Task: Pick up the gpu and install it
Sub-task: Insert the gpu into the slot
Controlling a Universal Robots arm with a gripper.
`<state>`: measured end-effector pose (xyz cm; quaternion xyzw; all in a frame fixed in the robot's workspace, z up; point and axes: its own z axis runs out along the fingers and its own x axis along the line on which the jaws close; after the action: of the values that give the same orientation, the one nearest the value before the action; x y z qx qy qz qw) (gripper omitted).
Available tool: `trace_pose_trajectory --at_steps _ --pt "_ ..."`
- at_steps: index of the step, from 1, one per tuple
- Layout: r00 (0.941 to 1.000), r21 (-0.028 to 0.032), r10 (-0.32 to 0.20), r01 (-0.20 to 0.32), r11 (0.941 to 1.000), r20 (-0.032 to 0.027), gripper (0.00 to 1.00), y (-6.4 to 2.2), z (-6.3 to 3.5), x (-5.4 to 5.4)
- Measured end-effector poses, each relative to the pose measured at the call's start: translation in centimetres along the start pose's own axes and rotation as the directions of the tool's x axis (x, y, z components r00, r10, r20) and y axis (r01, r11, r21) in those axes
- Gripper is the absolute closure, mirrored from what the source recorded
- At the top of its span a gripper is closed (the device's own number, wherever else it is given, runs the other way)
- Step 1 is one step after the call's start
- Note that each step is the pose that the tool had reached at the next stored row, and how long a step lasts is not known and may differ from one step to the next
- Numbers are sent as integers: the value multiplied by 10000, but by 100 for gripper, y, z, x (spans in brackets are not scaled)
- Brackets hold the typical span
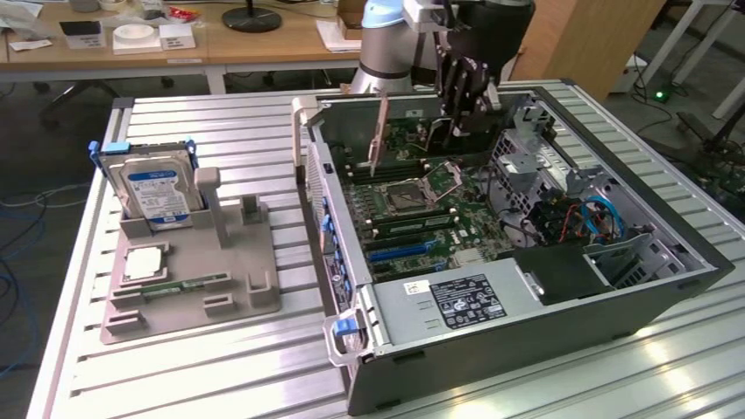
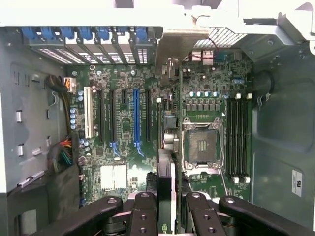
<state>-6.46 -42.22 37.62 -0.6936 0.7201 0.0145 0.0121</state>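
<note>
Arm (image 1: 390, 39) stands behind the open computer case (image 1: 524, 323) and reaches steeply down into it, wrist bent so the gripper (image 1: 466, 118) points at the motherboard (image 1: 407, 227). The gripper's 2 fingers (image 2: 142, 216) are clenched on the gpu (image 2: 165, 179), which sits edge-on between them as a thin dark strip. In the exterior view the gpu's pale metal end plate (image 1: 381, 135) hangs upright above the board, short of the case's rear wall. From the wrist, the card lines up between the blue slot (image 2: 136, 118) and the empty processor socket (image 2: 202, 145); whether it touches the board I cannot tell. Outside the case, on the exterior view's left, a hard drive (image 1: 157, 192) stands in a grey holder (image 1: 222, 288).
</note>
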Motion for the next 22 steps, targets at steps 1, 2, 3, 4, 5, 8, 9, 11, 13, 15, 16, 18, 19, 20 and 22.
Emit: trace_pose_trajectory --at_steps 1,2,3,4,5,8,9,11,13,15,16,18,19,20,22 --pt "10000 1 21 -21 10000 0 73 0 18 1" --pt "10000 1 39 -39 10000 -1 73 2 36 1" --pt "10000 2 47 -47 10000 -1 73 6 54 2" --pt "10000 1 48 -48 10000 -1 73 10 67 3" --pt "10000 1 46 -46 10000 -1 73 10 78 3" --pt "10000 0 52 -52 10000 -1 73 10 125 9" --pt "10000 1 56 -56 10000 0 73 10 138 14" --pt "10000 -1 59 -59 10000 -17 73 10 148 19" --pt "10000 -5 59 -59 10000 -20 73 18 155 20" --pt "10000 -31 70 -70 10000 -26 73 48 199 22" --pt "10000 -33 84 -84 10000 -29 73 55 209 23" --pt "9999 -36 103 -103 9999 -39 73 57 221 27" --pt "9999 -36 108 -108 9999 -44 73 57 221 35" --pt "9999 -35 113 -113 9999 -43 73 57 223 46" --pt "9999 -35 122 -122 9999 -44 73 56 226 74"
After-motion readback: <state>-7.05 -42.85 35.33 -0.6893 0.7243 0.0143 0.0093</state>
